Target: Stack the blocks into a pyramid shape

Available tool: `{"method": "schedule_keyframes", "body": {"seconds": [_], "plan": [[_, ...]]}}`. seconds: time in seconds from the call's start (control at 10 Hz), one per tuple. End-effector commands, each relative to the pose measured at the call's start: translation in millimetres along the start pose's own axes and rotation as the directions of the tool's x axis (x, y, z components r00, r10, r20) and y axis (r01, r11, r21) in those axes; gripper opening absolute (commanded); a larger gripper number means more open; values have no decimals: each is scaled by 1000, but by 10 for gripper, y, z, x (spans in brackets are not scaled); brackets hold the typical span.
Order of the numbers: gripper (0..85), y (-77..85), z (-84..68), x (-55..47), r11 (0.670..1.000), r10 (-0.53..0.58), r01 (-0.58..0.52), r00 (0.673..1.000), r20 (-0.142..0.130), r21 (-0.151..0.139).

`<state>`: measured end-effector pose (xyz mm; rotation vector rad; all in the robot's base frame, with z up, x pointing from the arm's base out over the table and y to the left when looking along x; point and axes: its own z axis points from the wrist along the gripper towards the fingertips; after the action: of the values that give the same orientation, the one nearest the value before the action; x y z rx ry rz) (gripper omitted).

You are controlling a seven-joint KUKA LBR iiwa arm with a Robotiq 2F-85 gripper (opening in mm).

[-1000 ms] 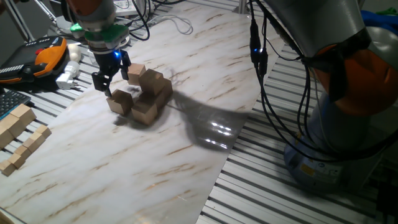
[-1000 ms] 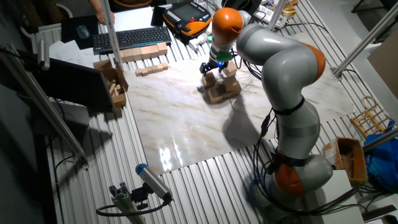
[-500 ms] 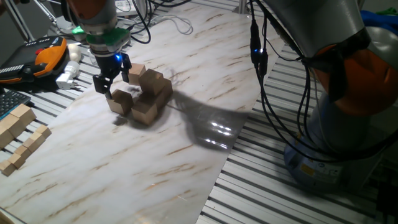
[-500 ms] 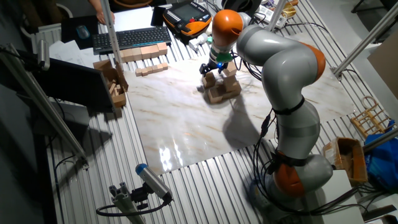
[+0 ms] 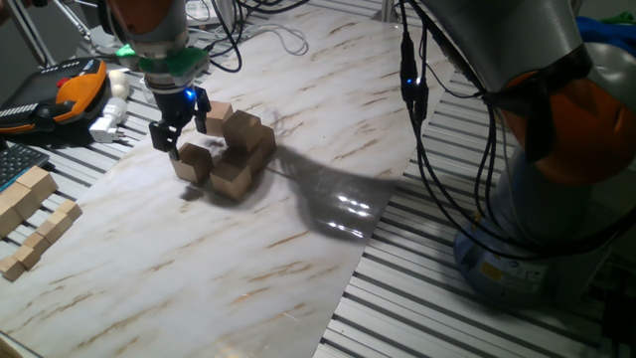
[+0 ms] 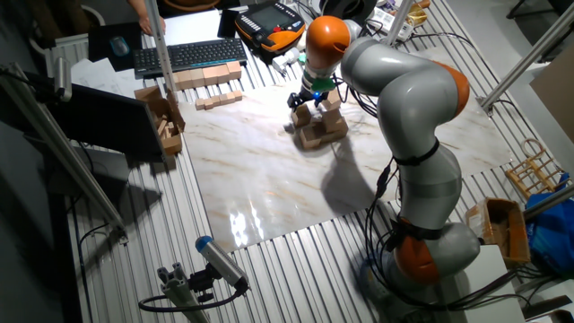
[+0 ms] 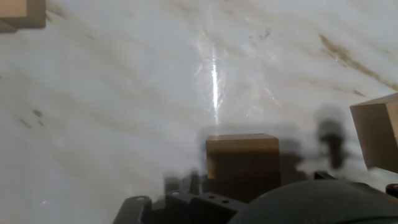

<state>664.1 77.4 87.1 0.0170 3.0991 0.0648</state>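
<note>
No readable text, labels, brands, numbers or signs in any view. Black keyboard (image 6: 184, 56) at the far left: key legends too small to read. Orange-and-black handheld control pendant (image 6: 271, 17) at the far side: screen and casing markings not legible. Plain light-tan wooden cubes (image 5: 231, 149) carry no markings.

- Blocks (image 5: 234, 149): plain light tan wood, unmarked.
- Board (image 5: 248, 259): white, marbled with thin brown streaks.
- Arm (image 6: 404, 99): grey shells, orange joints.
- Gripper (image 5: 179, 129): black fingers, blue light above them, green ring at the wrist.
- Pendant (image 5: 60, 89): orange and black.
- Keyboard (image 6: 184, 56): black.
- Spare pieces (image 5: 30, 214): paler wood.
- Table slats (image 5: 437, 318): silver-grey.
</note>
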Motion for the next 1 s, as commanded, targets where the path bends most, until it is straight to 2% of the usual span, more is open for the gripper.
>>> {"method": "schedule_keyframes", "body": {"seconds": [0.0,0.9], "plan": [[850,-3,6,1,1000,0,0,1000,0,-1],[850,3,49,2,1000,2,-2,1000,0,-11]]}}
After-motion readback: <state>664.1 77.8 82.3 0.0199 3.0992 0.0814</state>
